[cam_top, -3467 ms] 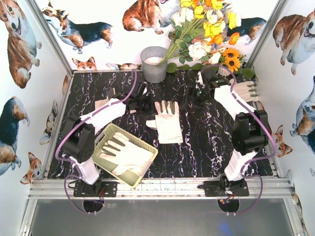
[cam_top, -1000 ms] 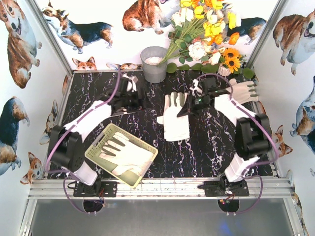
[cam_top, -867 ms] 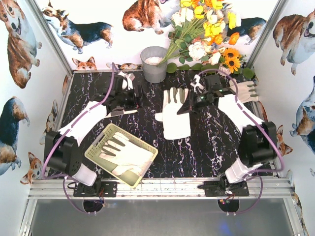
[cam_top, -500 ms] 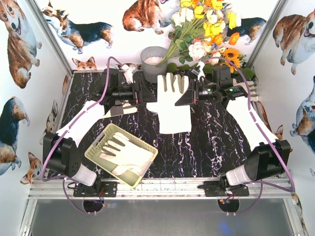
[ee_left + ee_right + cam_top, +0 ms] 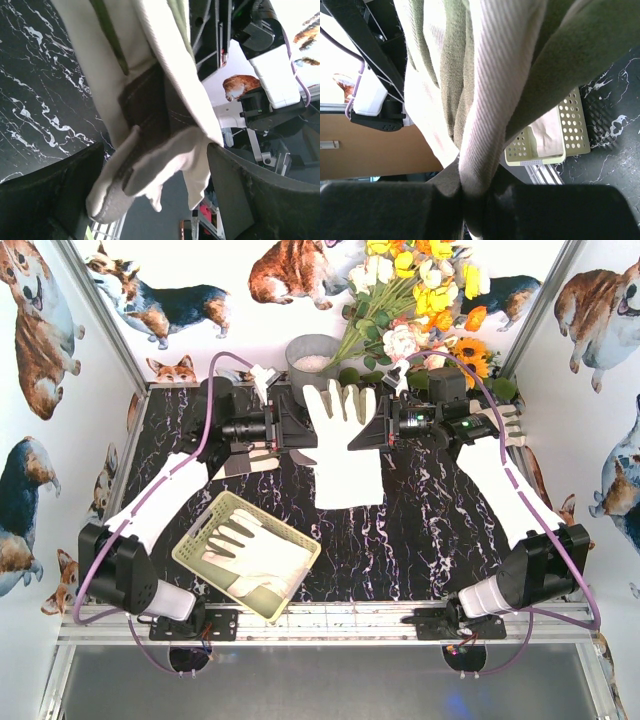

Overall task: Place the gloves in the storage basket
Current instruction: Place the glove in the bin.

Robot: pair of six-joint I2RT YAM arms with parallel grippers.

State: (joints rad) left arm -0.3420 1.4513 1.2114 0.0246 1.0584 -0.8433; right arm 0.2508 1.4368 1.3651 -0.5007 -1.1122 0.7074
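I have the right gripper (image 5: 476,194) pinched tight on a glove (image 5: 340,445). Its two dark fingers press a fold of ribbed cream knit between them. The fabric rises out of the pinch in soft pleats, with a felt-like grey-green patch alongside. From overhead the glove is held up off the table, a broad cream shape spanning the gap between both sets of jaws, its fingers pointing away from the arm bases.

The left gripper (image 5: 155,167) stands spread wide. Its blunt black fingers sit either side of the glove's limp edge, where a darker brownish patch and a rolled cream fingertip droop between them. I cannot tell whether either finger touches the cloth.

The storage basket (image 5: 203,522) lies on the black, white-veined marble tabletop (image 5: 430,520), well below the left jaws and toward that arm's base. It is a shallow rectangle of pale yellow-green plastic with punched lattice walls. Pale gloves (image 5: 255,558) lie flat inside it, one with its fingers splayed. Another glove (image 5: 500,423), with grey fingertips, lies on the marble beyond the right jaws, on the side away from the held one.
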